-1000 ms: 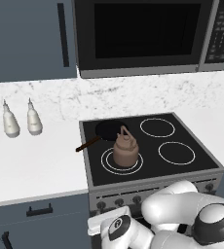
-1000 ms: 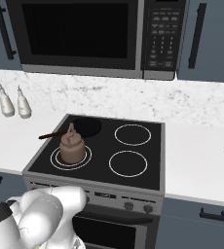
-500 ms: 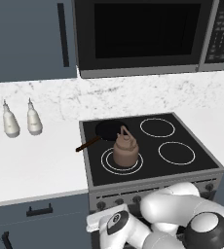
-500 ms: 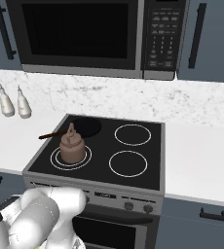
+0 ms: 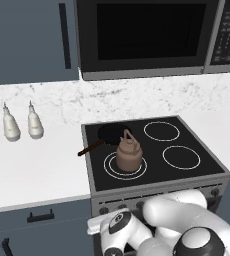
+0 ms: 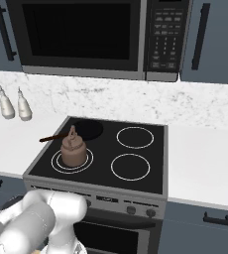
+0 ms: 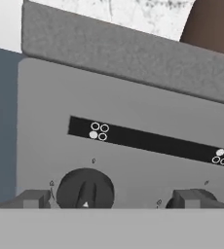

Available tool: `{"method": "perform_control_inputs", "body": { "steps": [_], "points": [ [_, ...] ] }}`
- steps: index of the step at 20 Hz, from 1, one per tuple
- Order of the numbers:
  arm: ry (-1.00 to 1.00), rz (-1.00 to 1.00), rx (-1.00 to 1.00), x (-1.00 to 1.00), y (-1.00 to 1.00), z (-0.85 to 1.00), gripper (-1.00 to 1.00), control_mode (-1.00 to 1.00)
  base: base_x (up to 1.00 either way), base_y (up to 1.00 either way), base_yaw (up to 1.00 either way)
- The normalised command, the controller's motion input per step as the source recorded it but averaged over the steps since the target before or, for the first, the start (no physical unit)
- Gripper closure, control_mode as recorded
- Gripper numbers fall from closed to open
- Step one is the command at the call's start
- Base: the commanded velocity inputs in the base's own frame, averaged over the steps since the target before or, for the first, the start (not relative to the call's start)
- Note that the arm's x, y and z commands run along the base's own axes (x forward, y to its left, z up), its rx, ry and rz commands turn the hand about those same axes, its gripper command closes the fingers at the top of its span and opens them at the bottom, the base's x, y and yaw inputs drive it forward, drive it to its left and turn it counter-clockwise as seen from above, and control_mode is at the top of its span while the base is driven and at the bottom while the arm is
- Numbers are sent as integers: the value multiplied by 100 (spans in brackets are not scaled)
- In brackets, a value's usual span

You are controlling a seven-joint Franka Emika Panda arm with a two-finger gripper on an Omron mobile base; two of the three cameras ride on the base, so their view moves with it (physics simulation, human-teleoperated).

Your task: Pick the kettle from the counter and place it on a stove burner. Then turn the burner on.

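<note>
Pincer (image 7: 113,198) open, fingers either side of stove knob (image 7: 85,190) just ahead; rigid, small, prob. slick, so pinch across its ridge. Kettle (image 5: 129,156) sits beyond/above on burner (image 5: 125,165).

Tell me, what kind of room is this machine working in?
A kitchen, though a computer-rendered one: a four-burner stove with a kettle on it, a microwave above, and a white marbled counter with dark cabinets.
</note>
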Motion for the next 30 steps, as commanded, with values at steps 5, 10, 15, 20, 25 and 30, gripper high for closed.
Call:
{"method": "perform_control_inputs", "body": {
  "steps": [5, 10, 15, 20, 25, 30],
  "points": [
    [5, 4, 9, 23, -4, -34, -100, -100, 0, 0, 0],
    [1, 4, 7, 17, 0, -24, -100, -100, 0, 0, 0],
    [0, 4, 3, 18, 0, -5, -100, -100, 0, 0, 0],
    [0, 3, 0, 18, 0, -3, -100, -100, 0, 0, 0],
    [-4, 0, 0, 2, 3, 1, -100, -100, 0, 0, 0],
    [-2, 1, 0, 5, 0, 23, -100, -100, 0, 0, 0]
  ]
}}
